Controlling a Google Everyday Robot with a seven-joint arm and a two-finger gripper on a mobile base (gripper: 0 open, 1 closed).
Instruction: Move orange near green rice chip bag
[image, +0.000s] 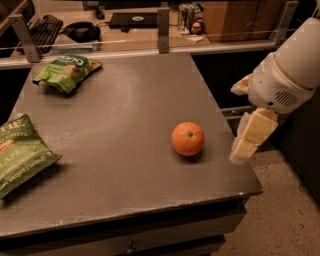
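Note:
The orange (188, 138) sits on the grey table (125, 115), right of centre toward the near edge. The green rice chip bag (66, 72) lies at the table's far left corner, far from the orange. My gripper (247, 140) hangs off the white arm at the right, just past the table's right edge and right of the orange, not touching it. Nothing is in it.
A larger dark-green "JALAPENO" bag (20, 152) lies at the left near edge. A rail with posts (162, 22) runs along the table's far side, with a desk, keyboard (42, 27) and cans behind it. Bare floor (280, 210) is to the right.

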